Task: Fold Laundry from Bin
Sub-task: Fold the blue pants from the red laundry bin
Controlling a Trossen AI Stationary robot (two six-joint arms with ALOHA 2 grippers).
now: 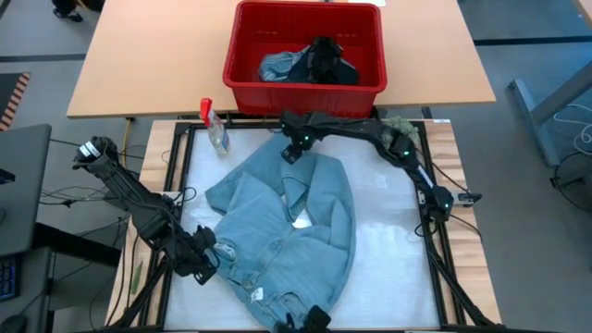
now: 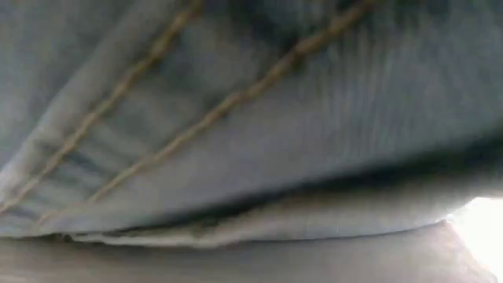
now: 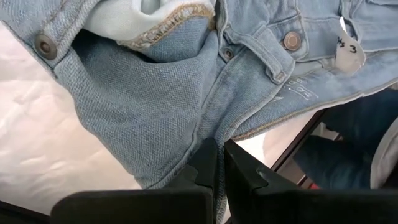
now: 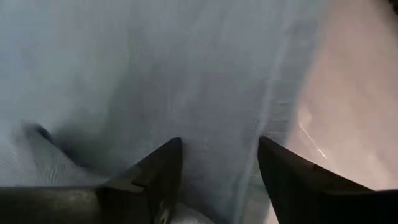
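1. High view: jeans at centre, rumpled, unfolded.
2. Bin, 12 o'clock: garments left.
3. Left gripper, 8 o'clock: pressed together at waistband.
4. Right gripper: spread over far hem.

jeans: pale denim, spread crumpled on the white worktop
bin: red, beyond the mat, dark and blue laundry inside
left gripper: at the jeans' near-left edge
right gripper: over the jeans' far end
bottle: near the bin's left corner
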